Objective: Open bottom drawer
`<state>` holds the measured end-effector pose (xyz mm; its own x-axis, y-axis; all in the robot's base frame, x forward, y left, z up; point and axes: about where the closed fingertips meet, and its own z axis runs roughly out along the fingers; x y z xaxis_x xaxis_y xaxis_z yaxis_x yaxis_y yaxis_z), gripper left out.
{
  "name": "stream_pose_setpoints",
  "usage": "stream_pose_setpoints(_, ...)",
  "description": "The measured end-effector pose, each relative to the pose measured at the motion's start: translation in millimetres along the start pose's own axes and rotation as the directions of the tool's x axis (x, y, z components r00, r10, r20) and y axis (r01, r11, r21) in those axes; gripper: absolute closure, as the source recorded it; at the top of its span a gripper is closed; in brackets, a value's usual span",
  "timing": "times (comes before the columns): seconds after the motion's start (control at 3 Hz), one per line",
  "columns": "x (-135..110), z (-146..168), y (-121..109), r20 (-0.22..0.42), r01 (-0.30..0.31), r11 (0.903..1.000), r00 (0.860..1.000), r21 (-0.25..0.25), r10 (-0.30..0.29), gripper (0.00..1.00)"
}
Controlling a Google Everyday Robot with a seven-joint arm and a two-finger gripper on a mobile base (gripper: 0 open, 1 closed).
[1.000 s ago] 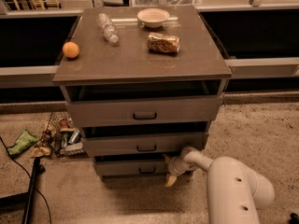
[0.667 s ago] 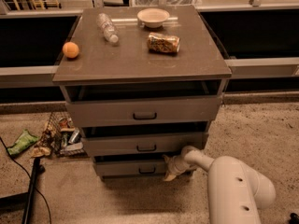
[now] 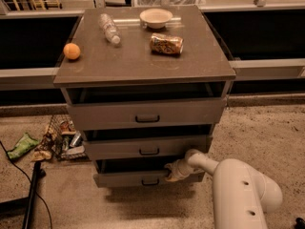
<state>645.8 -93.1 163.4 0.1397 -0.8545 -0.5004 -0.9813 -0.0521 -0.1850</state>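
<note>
i've got the gripper [image 3: 172, 172] down at the bottom drawer [image 3: 143, 178], lowest of the cabinet's [image 3: 143, 66] three, pressed against its front right of centre. the small dark handle [image 3: 150, 181] sits just to the gripper's left and slightly lower. the front runs side to side, so my pull has to come straight back toward the base. the arm [image 3: 238, 190] reaches in from the right.
</note>
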Motion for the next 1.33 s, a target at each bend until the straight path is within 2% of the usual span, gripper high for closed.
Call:
stream_pose_setpoints(0.33,-0.2,-0.2,0.0,0.000,0.000,1.0000,1.000,0.000,0.000,1.00)
stream_pose_setpoints(0.67,-0.2,-0.1,0.0,0.000,0.000,1.0000,1.000,0.000,0.000,0.84)
stream_pose_setpoints(1.33,-0.2,-0.1,0.1,0.000,0.000,1.0000,1.000,0.000,0.000,0.38)
